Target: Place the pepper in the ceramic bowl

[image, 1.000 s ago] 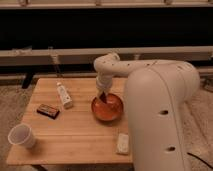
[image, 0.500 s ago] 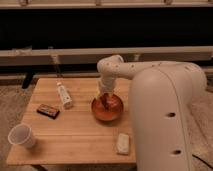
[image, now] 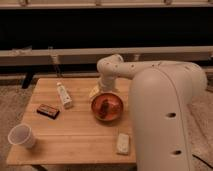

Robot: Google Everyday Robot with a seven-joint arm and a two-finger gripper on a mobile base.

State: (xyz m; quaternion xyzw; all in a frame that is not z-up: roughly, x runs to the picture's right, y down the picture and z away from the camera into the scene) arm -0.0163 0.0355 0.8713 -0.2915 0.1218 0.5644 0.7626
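Observation:
The orange ceramic bowl (image: pixel 118 99) sits on the wooden table, right of centre. The small dark red-brown pepper (image: pixel 104 107) lies inside it, near the middle. My gripper (image: pixel 103 89) hangs just above the bowl's far left rim, under the white wrist. It is apart from the pepper. The large white arm reaches in from the right and covers the table's right side.
A white bottle (image: pixel 63 95) lies left of the bowl. A flat dark packet (image: pixel 48 110) lies further left. A white paper cup (image: pixel 21 136) stands at the front left corner. A small white object (image: pixel 123 143) lies near the front edge. The wooden table (image: pixel 75 135) has a dark wall behind it.
The gripper has barely moved and is still near the bowl's far rim. The pepper now shows lying in the bowl.

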